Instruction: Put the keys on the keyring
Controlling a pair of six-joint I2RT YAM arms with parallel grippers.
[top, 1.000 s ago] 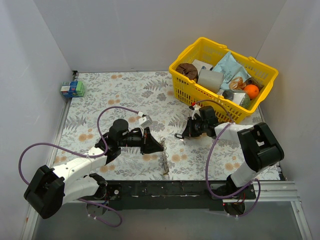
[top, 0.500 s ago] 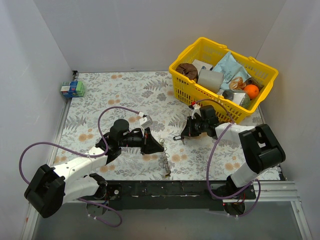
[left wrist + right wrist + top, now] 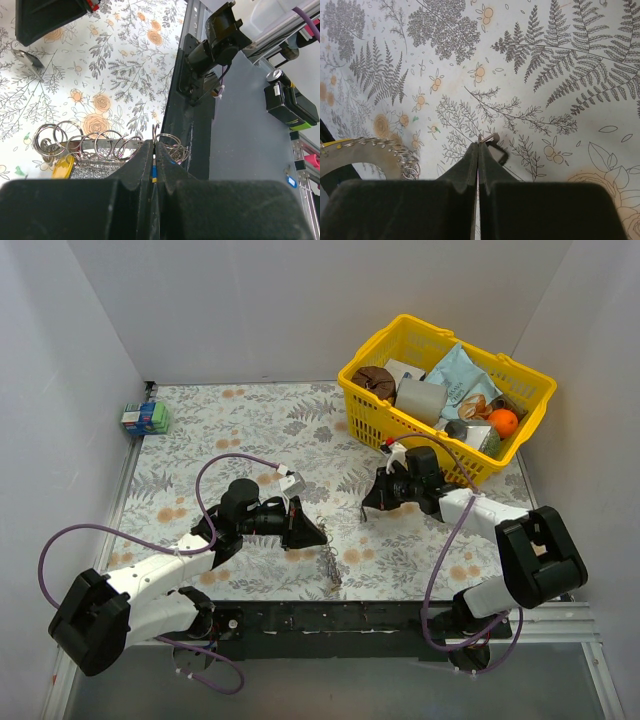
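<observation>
My left gripper (image 3: 318, 535) (image 3: 155, 146) is shut. A thin silver curve of the keyring (image 3: 154, 131) sticks out of its tips, and a blue and yellow sliver shows between the pads. A bunch of silver rings (image 3: 330, 565) (image 3: 95, 145) with a yellow key head (image 3: 62, 167) hangs from it above the floral table. My right gripper (image 3: 368, 504) (image 3: 478, 145) is shut on a small key with a black head (image 3: 496, 142), held just above the table to the right of the bunch. The bunch also shows in the right wrist view (image 3: 395, 150).
A yellow basket (image 3: 372, 412) full of groceries stands at the back right, just behind my right arm. A small blue-green box (image 3: 146, 417) sits at the back left by the wall. The black base rail (image 3: 350, 615) runs along the near edge.
My right gripper has risen slightly with the black-headed key. My left gripper and the ring bunch have stayed put.
</observation>
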